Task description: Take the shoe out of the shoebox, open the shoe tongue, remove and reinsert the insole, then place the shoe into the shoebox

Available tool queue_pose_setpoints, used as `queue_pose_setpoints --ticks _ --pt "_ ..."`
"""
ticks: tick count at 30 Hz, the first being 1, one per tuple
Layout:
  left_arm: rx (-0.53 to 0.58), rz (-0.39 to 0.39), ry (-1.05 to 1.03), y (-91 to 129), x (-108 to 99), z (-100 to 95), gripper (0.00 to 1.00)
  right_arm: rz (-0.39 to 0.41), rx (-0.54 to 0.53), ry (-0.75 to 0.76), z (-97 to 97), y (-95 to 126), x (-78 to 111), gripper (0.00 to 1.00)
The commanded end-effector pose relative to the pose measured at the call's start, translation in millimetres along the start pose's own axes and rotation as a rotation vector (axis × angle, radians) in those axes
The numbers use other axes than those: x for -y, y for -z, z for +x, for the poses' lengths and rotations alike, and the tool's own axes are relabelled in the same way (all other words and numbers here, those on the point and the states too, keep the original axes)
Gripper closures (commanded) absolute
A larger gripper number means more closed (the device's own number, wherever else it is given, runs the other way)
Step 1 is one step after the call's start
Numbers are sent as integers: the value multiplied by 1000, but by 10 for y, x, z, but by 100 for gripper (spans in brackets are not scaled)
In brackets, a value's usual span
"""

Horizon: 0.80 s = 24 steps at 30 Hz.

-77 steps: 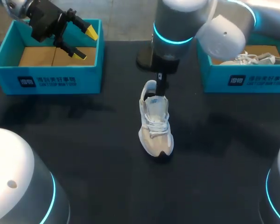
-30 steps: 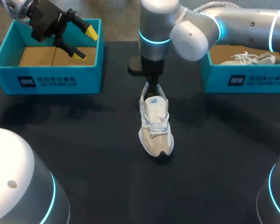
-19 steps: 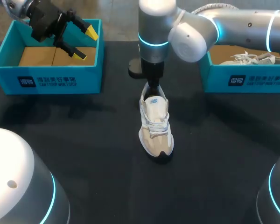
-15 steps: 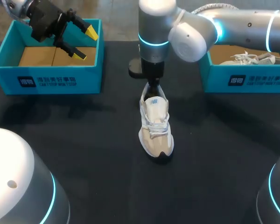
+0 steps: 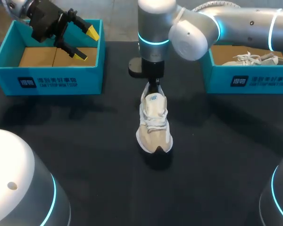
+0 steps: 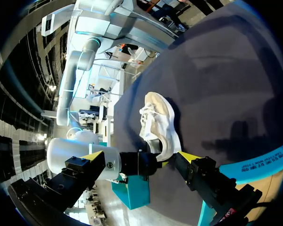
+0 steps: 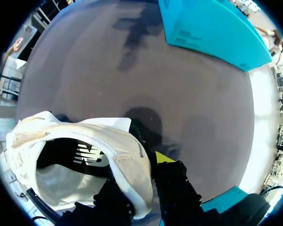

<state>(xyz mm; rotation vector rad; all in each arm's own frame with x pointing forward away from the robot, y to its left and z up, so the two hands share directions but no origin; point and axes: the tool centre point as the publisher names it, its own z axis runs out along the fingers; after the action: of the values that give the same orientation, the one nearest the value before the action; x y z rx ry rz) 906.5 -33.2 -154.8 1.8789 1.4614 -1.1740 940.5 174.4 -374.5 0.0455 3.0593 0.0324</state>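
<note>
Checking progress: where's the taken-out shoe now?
Head view: the shoe is mid-view, between the left shoebox and the right shoebox, heel held by the right gripper.

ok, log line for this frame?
right gripper: shut on shoe heel | shoe: between left shoebox and right shoebox | left gripper: open, empty, over left shoebox

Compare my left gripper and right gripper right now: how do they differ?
The left gripper is open and holds nothing; the right gripper is shut on the heel collar of the shoe. The left gripper hangs tilted above the left shoebox at the far corner of the table; the right gripper points straight down near the table's middle. Both have yellow-tipped fingers.
</note>
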Motion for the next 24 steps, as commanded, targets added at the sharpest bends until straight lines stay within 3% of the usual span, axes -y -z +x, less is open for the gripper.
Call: queue_pose_setpoints --ticks 1,2,7,8,14,16,17,24 --pt "-3 -1 -1 0 3 -3 0 -6 4 -4 47 239 51 100" --pt "-3 -1 -1 0 3 -3 0 -19 6 -11 46 414 47 100" --pt "-3 -1 -1 0 3 -3 0 -31 1 -8 38 667 35 100" --pt "-3 -1 -1 0 3 -3 0 -40 0 -11 24 838 46 100" --pt "-3 -1 -1 0 3 -3 0 -48 12 -17 -21 1293 69 100" --pt "-3 -1 -1 0 3 -3 0 -48 19 -19 -25 1352 73 100" --pt "-3 -1 -1 0 3 -3 0 -53 30 -21 -31 1554 83 100" --pt "-3 -1 -1 0 3 -3 0 -66 47 -22 -7 2050 120 100"
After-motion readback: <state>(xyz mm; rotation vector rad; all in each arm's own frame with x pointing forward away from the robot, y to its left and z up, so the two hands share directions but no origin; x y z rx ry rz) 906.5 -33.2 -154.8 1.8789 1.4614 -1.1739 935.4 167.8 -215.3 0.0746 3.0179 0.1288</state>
